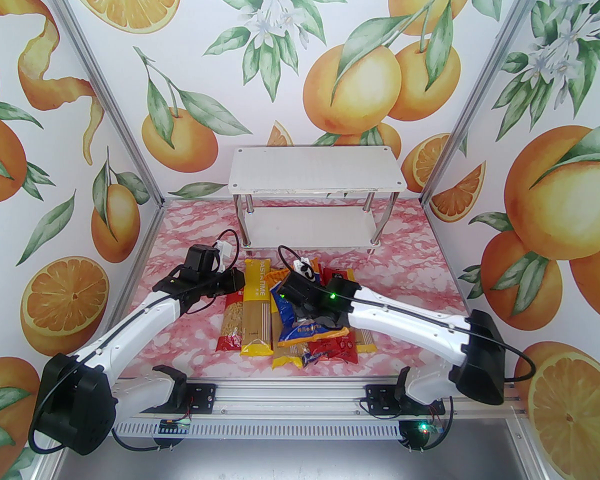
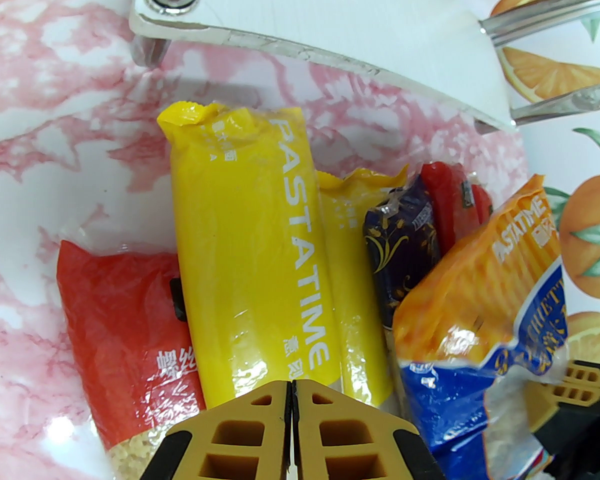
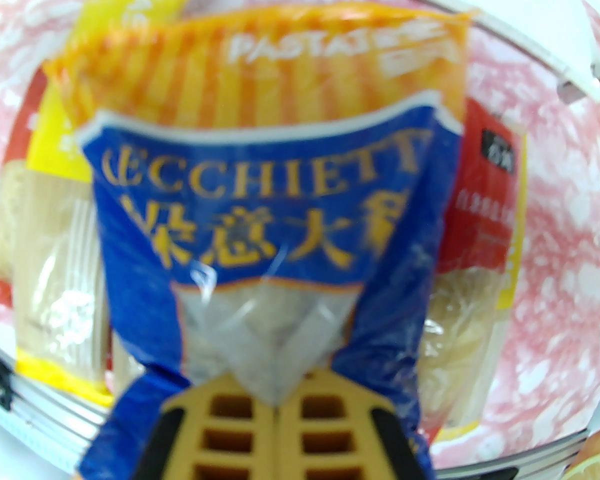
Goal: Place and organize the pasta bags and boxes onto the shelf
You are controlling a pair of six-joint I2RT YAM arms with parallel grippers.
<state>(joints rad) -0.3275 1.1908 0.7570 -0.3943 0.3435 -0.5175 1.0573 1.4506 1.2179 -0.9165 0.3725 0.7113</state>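
The shelf (image 1: 315,168) stands at the back centre with both white boards bare; its lower board (image 2: 330,13) shows in the left wrist view. The pasta packs lie piled mid-table. My right gripper (image 3: 275,403) is shut on the clear window of a blue-and-orange bag (image 3: 260,193), which tilts up above the pile (image 1: 305,328). My left gripper (image 2: 291,393) is shut, its tips over a yellow spaghetti pack (image 2: 250,248), at the pile's left edge (image 1: 237,280). Beside that pack lie a red bag (image 2: 125,313), another yellow pack (image 2: 350,278), a dark blue pack (image 2: 405,248) and a red pack (image 2: 450,203).
Orange-print walls and aluminium posts (image 1: 125,143) close in the pink marble table (image 1: 410,248) on three sides. A strip of bare table separates the pile from the shelf's chrome legs (image 1: 247,218). A metal rail (image 1: 290,403) runs along the near edge.
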